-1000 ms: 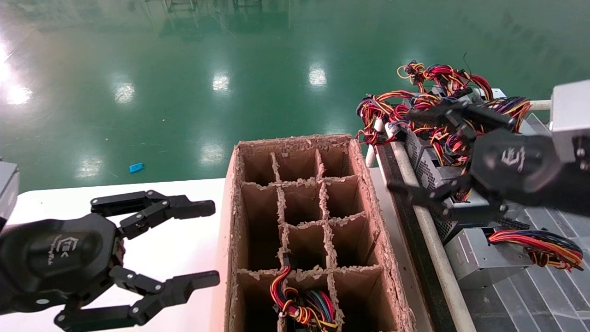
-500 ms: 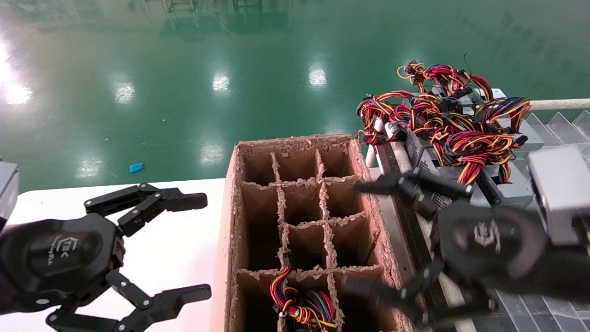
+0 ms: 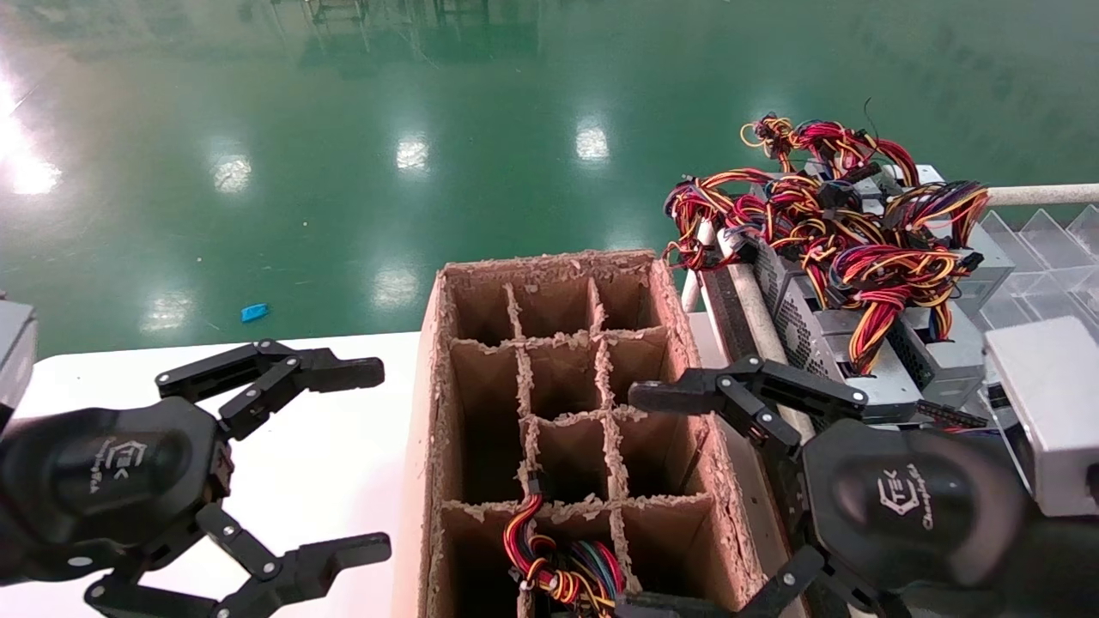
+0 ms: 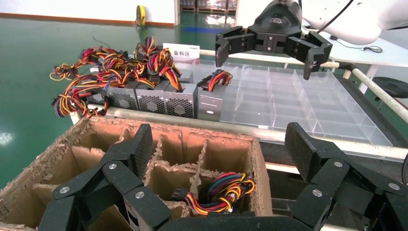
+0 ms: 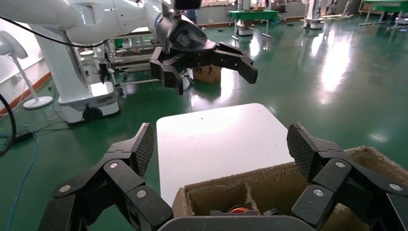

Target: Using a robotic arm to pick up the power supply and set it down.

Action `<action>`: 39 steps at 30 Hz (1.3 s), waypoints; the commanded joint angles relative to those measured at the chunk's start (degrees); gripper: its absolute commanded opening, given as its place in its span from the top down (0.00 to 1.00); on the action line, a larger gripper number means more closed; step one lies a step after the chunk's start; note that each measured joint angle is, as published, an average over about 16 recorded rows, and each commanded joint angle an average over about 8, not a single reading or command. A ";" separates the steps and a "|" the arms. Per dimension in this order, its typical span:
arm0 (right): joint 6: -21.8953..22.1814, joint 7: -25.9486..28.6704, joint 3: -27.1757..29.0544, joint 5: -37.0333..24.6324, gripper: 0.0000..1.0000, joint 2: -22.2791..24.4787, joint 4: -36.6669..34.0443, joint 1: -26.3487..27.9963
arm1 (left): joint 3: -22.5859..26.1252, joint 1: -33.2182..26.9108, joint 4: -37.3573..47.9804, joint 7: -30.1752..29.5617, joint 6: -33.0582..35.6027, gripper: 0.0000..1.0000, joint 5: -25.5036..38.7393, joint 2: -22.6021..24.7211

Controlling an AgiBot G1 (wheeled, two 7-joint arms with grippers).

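My right end effector hangs spread wide and empty over the divided carton, where the power supply sits in a near cell under its floppy wires, a heavy rigid box I judge best gripped across its metal sides.

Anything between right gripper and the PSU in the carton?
Nothing visible from above. Right gripper, open, hovers over the carton, at its right wall; the power supply sits in a near-row cell, only its wires showing. Dividers flank it. Left gripper idles beside the carton.
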 commanded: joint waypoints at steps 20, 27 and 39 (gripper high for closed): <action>0.04 -0.59 -0.26 -0.81 0.00 -0.05 -1.24 1.05 | 0.00 0.00 0.00 0.00 0.00 0.00 0.00 0.00; 0.04 -0.64 -0.29 -0.87 0.00 -0.06 -1.36 1.15 | 0.00 0.00 0.00 0.00 0.00 0.00 0.00 0.00; 0.04 -0.69 -0.34 -0.93 0.00 -0.06 -1.43 1.21 | 0.00 0.00 0.00 0.00 0.00 0.00 0.00 0.00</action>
